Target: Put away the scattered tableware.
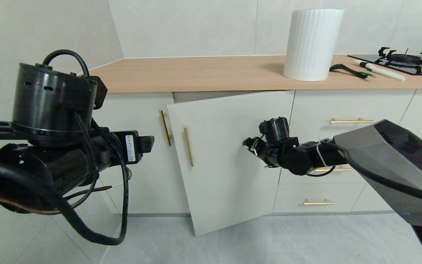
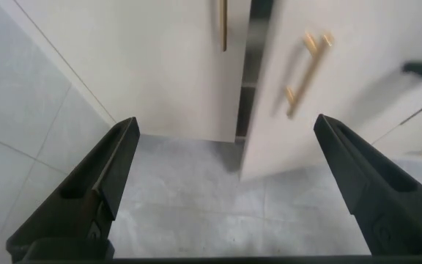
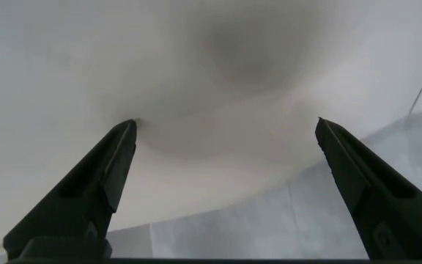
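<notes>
We see the left arm (image 1: 57, 146) bulking large at the robot's left, held level and pointing toward the cabinets. Its left pincer (image 2: 226, 122) is spread wide with nothing between its fingers, above the grey floor (image 2: 189, 213) and facing the gap beside the half-open cabinet door (image 1: 229, 165).

The right arm (image 1: 343, 154) stretches forward at drawer height. The right pincer (image 1: 251, 143), also spread and holding nothing, sits close against the door's white face, well apart from its gold handle (image 1: 188, 146). We cannot tell whether it touches the door.

On the wooden surface (image 1: 196, 73) above stands a tall white ribbed container (image 1: 313, 44). Between it and the stove (image 1: 405, 58) lie two pieces of tableware: a black-handled utensil (image 1: 344, 68) and a long white utensil (image 1: 383, 72).

We cannot make out what kind of utensils they are. The door hides the inside of the cabinet.
</notes>
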### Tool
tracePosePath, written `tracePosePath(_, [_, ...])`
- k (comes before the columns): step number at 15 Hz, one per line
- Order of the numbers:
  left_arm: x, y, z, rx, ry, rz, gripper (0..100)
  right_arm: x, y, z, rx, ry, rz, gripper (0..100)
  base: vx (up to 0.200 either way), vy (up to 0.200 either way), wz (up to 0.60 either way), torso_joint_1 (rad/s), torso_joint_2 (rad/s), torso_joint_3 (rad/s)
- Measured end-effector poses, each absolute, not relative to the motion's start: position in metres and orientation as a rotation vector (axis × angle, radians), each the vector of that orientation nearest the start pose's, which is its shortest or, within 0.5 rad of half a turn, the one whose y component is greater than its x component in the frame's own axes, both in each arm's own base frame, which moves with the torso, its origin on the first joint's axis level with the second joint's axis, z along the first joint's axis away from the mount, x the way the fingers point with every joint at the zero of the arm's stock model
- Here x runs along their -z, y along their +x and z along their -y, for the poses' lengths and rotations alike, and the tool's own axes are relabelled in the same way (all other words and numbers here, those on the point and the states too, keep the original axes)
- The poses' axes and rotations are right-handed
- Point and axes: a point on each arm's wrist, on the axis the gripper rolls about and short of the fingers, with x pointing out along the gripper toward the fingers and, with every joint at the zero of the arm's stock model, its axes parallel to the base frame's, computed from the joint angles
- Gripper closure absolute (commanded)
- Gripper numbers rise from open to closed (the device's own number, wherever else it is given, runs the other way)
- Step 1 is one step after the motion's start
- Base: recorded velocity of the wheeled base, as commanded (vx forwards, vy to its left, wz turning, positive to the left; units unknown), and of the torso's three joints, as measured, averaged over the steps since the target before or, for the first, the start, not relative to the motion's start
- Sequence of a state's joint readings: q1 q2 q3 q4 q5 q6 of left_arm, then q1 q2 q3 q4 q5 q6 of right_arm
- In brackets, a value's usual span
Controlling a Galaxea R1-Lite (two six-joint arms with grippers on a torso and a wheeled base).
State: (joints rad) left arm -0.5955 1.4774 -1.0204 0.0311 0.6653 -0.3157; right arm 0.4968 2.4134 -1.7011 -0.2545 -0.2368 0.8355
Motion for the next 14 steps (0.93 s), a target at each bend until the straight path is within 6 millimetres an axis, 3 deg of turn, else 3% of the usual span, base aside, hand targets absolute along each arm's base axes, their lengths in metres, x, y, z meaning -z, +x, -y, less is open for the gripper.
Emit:
tracePosePath(7, [-0.239,0.214,0.13,-0.125,-0.014,-0.389,0,-0.094,0.467,-0.208,0.024,0.686,-0.436,0,0.0,0.0,0.0,0.0,0.0,0.0])
tracePosePath(14, [-0.238,0.216,0.131,-0.126,-0.01,-0.394,0,-0.096,0.482,-0.19,0.082,0.699,-0.391,0,0.0,0.0,0.0,0.0,0.0,0.0])
